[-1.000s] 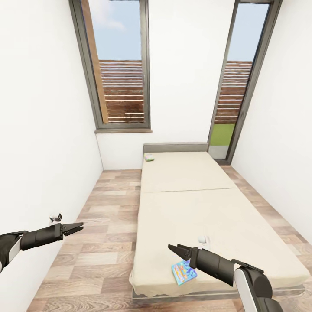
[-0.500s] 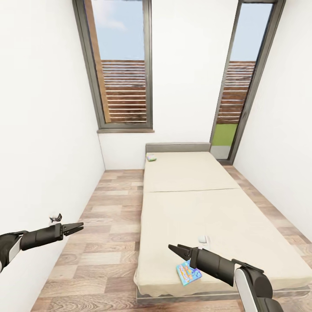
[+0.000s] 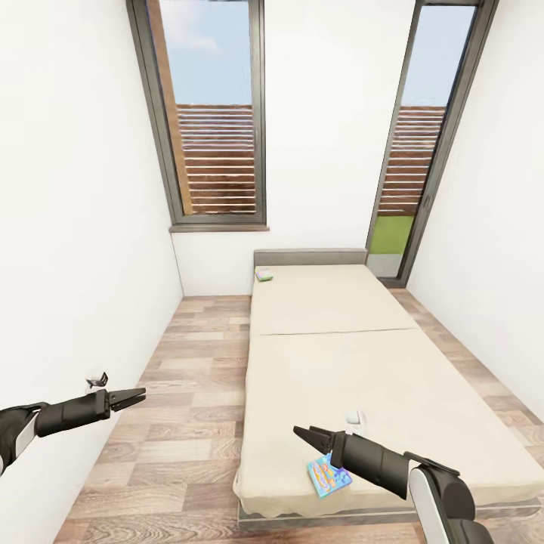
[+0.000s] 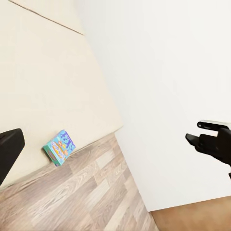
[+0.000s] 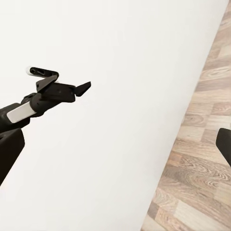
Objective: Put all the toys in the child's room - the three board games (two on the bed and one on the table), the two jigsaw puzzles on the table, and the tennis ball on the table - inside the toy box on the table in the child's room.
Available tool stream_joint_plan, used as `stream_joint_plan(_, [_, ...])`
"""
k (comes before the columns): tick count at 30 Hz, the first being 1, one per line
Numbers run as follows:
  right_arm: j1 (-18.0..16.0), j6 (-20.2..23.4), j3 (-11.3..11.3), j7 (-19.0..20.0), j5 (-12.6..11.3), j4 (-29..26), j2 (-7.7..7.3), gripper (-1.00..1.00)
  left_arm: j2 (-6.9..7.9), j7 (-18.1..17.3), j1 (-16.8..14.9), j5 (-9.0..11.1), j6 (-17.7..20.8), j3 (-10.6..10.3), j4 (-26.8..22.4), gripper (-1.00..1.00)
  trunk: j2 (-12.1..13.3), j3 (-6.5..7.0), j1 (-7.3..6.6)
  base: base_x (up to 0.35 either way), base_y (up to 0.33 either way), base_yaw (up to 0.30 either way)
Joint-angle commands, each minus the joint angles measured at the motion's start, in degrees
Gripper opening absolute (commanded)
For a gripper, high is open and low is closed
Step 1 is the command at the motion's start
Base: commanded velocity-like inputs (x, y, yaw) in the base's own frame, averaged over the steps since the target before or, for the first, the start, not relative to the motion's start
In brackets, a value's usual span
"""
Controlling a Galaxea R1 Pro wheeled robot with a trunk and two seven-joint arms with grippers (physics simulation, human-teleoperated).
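Fingers of both arms — left [image 3: 128, 398], right [image 3: 311, 437] — parted, empty, before the bed [image 3: 393, 393].

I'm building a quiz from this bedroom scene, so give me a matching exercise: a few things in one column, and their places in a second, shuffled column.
Things:
1. blue cartoon-printed board game
2. small pale box
3. left gripper
4. right gripper

Places:
A. over the wood-plank floor, beside the bed
B. far end of the mattress, near the grey headboard
C. near corner of the mattress, by the bed's foot edge
D. over the near end of the mattress

Pairs: 1-C, 2-B, 3-A, 4-D
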Motion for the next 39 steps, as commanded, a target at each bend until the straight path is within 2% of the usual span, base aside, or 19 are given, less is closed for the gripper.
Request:
stream_joint_plan(1, [-0.1,0.3,-0.1,0.1,0.0,0.2,0.08,1.0,0.03,-0.2,0.0,0.3,0.6,-0.2,0.0,1.0,-0.1,-0.13,0.04,0.0,0.0,0.0])
stream_joint_plan(3, [-0.1,0.3,-0.2,-0.4,-0.1,0.8,0.07,1.0,0.03,-0.2,0.0,0.3,0.6,-0.2,0.0,1.0,-0.1,-0.13,0.04,0.0,0.0,0.0])
stream_joint_plan(7, [-0.9,0.2,-1.0,-2.9,-0.5,5.9,0.0,1.0,0.04,-0.2,0.0,0.3,0.6,-0.2,0.0,1.0,-0.1,-0.13,0.04,0.0,0.0,0.0])
stream_joint_plan(11, [-3.0,0.1,-4.6,-4.0,-0.8,13.2,0.03,1.0,-0.05,-0.2,0.0,0.3,0.6,-0.2,0.1,1.0,-0.1,-0.13,0.04,0.0,0.0,0.0])
stream_joint_plan(13, [-3.7,0.1,-7.1,-4.2,-0.9,16.4,0.05,1.0,-0.38,-0.2,0.0,0.3,0.4,-0.2,0.1,1.0,-0.1,-0.13,0.04,0.0,0.0,0.0])
stream_joint_plan(15, [-4.1,0.2,-10.7,-4.2,-1.4,19.0,-0.03,1.0,-0.63,-0.2,0.0,0.4,0.2,-0.2,0.1,1.0,-0.1,-0.13,0.04,0.0,0.0,0.0])
stream_joint_plan(16, [-4.3,0.3,-13.7,-4.2,-2.1,20.2,-0.05,1.0,-0.77,-0.2,0.0,0.4,0.1,-0.2,0.1,1.0,-0.1,-0.13,0.04,0.0,0.0,0.0])
stream_joint_plan(18, [-4.4,0.4,-16.7,-4.2,-3.1,21.3,-0.07,1.0,-0.9,-0.2,0.0,0.4,0.0,-0.2,0.2,1.0,-0.1,-0.13,0.04,0.0,0.0,0.0])
stream_joint_plan(19, [-4.5,0.5,-19.5,-4.1,-4.1,22.6,-0.13,1.0,-1.06,-0.2,0.1,0.4,-0.1,-0.2,0.2,1.0,-0.1,-0.13,0.04,0.0,0.0,0.0])
stream_joint_plan(22, [-4.6,0.6,-23.6,-4.2,-5.3,26.0,-0.78,1.0,-1.25,-0.2,0.1,0.4,-0.1,-0.2,0.2,1.0,-0.1,-0.13,0.04,0.0,0.0,0.0])
stream_joint_plan(25, [-4.7,0.7,-25.7,-4.2,-6.0,29.8,-2.05,1.0,-1.33,-0.2,0.1,0.5,-0.1,-0.2,0.2,1.0,-0.1,-0.13,0.04,0.0,0.0,0.0])
stream_joint_plan(28, [-4.8,0.7,-26.6,-4.2,-7.3,32.5,-2.93,1.0,-1.44,-0.2,0.1,0.5,0.0,-0.2,0.2,1.0,-0.1,-0.13,0.04,0.0,0.0,0.0])
stream_joint_plan(33, [-4.8,0.8,-27.0,-4.4,-10.4,34.1,-3.52,1.0,-1.77,-0.2,0.1,0.5,0.1,-0.2,0.2,1.0,-0.9,-0.49,0.48,0.0,0.0,0.0])
stream_joint_plan(39, [-4.8,0.8,-27.1,-4.8,-11.3,34.8,-3.54,1.0,-2.15,-0.2,0.1,0.5,0.4,-0.2,0.2,1.0,-3.3,-1.57,1.79,0.0,0.0,0.0])
